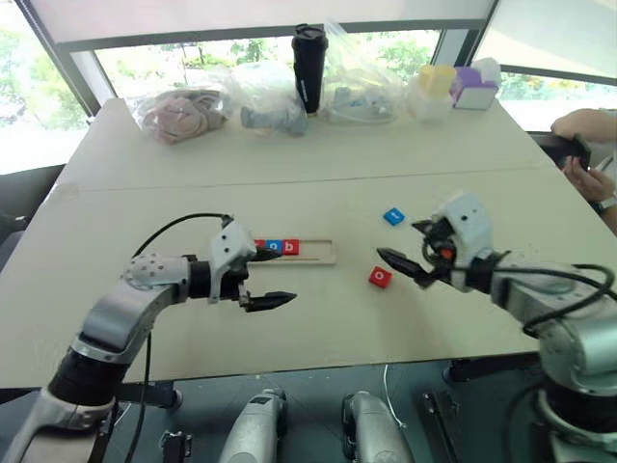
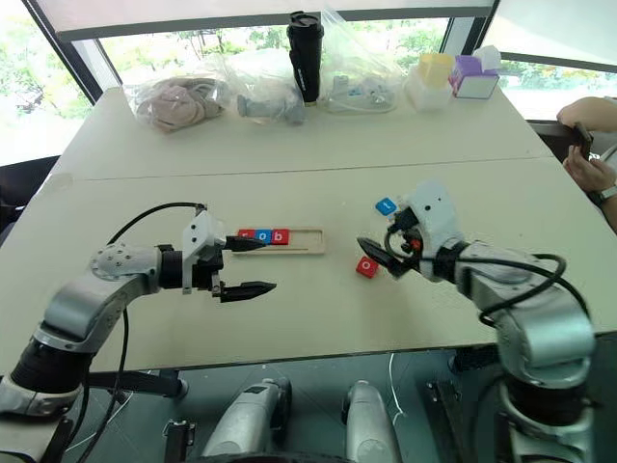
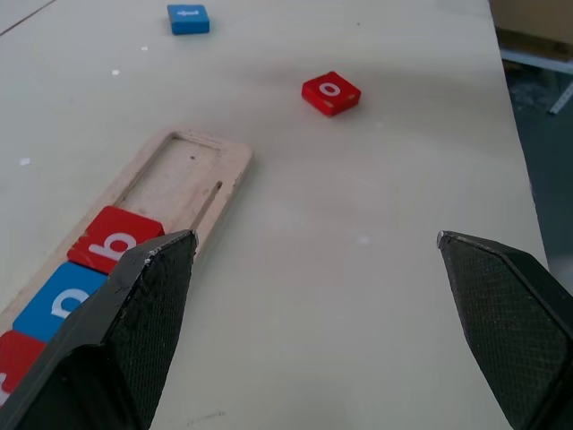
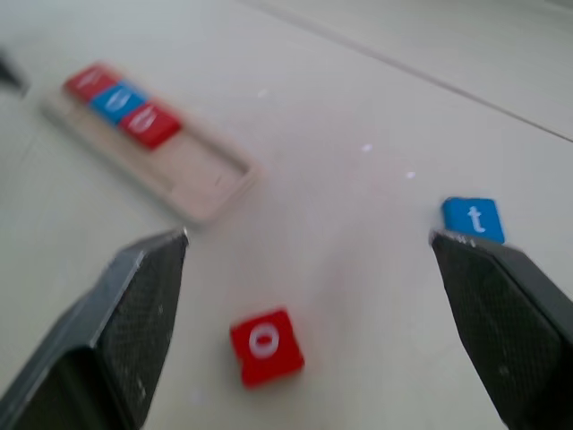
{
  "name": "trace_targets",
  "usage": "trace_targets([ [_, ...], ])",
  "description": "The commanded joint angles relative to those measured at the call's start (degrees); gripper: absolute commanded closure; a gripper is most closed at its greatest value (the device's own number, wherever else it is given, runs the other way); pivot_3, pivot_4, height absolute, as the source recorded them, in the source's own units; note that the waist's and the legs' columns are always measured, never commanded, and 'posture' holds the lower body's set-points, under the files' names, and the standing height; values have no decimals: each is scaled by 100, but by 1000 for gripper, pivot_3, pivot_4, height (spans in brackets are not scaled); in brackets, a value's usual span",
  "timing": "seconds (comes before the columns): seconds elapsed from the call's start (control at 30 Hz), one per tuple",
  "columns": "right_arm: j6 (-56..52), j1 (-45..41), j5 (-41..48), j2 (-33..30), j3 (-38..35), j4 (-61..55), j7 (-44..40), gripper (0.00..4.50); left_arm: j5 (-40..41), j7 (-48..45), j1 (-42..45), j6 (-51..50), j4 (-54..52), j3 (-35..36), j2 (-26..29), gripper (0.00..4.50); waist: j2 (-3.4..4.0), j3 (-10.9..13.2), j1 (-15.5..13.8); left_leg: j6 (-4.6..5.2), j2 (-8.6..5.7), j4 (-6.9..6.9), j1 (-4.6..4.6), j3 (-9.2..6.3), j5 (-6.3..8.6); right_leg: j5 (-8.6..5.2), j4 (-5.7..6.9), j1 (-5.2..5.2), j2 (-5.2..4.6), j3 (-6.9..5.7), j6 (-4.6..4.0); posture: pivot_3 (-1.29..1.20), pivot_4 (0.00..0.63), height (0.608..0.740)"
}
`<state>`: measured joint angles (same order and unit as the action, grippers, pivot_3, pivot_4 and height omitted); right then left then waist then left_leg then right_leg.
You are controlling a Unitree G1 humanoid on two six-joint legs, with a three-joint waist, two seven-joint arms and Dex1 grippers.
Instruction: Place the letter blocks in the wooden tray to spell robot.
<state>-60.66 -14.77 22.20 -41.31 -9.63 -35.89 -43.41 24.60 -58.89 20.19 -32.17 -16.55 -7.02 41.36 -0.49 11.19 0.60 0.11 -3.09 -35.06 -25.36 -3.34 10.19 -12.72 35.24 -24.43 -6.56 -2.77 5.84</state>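
Note:
The wooden tray [image 1: 318,253] lies at mid-table with three letter blocks at its left end: red, blue, then a red "b" [image 3: 116,242]. A loose red "o" block [image 1: 380,277] lies on the table to the tray's right. Behind that block sits a blue "t" block [image 1: 393,216]. My left gripper [image 1: 287,278] hovers open at the tray's left end, nothing between its fingers. Just right of the "o" block my right gripper [image 1: 397,239] is also open and empty, and in the right wrist view the red "o" [image 4: 266,346] lies on the table between the fingers.
Along the table's far edge stand clear bags of items [image 1: 183,111], a black tumbler [image 1: 309,68] and plastic containers [image 1: 453,87]. A person's hand [image 1: 583,174] rests at the right edge. A seam crosses the table behind the tray.

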Motion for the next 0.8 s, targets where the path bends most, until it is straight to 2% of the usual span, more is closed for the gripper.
trace_targets([
  [0.03, 1407, 355, -158, -415, 364, 702, -845, 51, 217, -304, 3, 12, -314, 232, 275, 0, 0, 1, 12, 1, -2, -2, -1, 4, 1, 3, 0, 0, -5, 1, -3, 0, 150, 740],
  [0.13, 2222, 328, -418, -494, 744, 1480, -1061, 51, 229, -488, -34, 5, -403, 309, 614, 0, -2, 2, 21, 2, -6, -11, 0, 15, 1, 3, 0, -1, -17, 2, -3, 0, 150, 740],
  [0.27, 2726, 60, -527, -215, 927, 2256, -934, 51, 86, -440, 34, 63, -371, 300, 783, 0, -1, 2, -3, 2, -4, -19, 2, 12, 1, 3, 1, 0, -19, 1, -2, 0, 150, 740],
  [0.4, 2834, 100, -438, -167, 1057, 2362, -1129, 51, 111, -365, 24, 11, -414, 326, 756, 0, -1, 2, -62, 1, -5, -20, 0, 9, 1, 4, 1, 1, -21, 2, -4, 0, 150, 740],
  [0.63, 3055, 165, -612, -19, 1287, 2535, -1005, 51, 129, -226, -51, 4, -470, 319, 720, 0, -2, 2, -133, 1, -5, -15, -1, 10, 1, 14, 2, -2, -18, 1, -18, 0, 150, 740],
  [0.73, 3201, 136, -762, -48, 1306, 2794, -929, 903, 158, -198, -64, -21, -527, 336, 735, 0, -2, 2, -140, 1, -6, -21, -1, 11, 1, 14, 2, 1, -18, 1, -19, 0, 150, 740],
  [0.8, 3260, 135, -774, -69, 1285, 2891, -946, 1970, 162, -194, -79, -16, -542, 347, 749, 0, -2, 2, -136, 1, -6, -24, -1, 13, 1, 15, 2, 2, -18, 2, -20, 0, 150, 740],
])
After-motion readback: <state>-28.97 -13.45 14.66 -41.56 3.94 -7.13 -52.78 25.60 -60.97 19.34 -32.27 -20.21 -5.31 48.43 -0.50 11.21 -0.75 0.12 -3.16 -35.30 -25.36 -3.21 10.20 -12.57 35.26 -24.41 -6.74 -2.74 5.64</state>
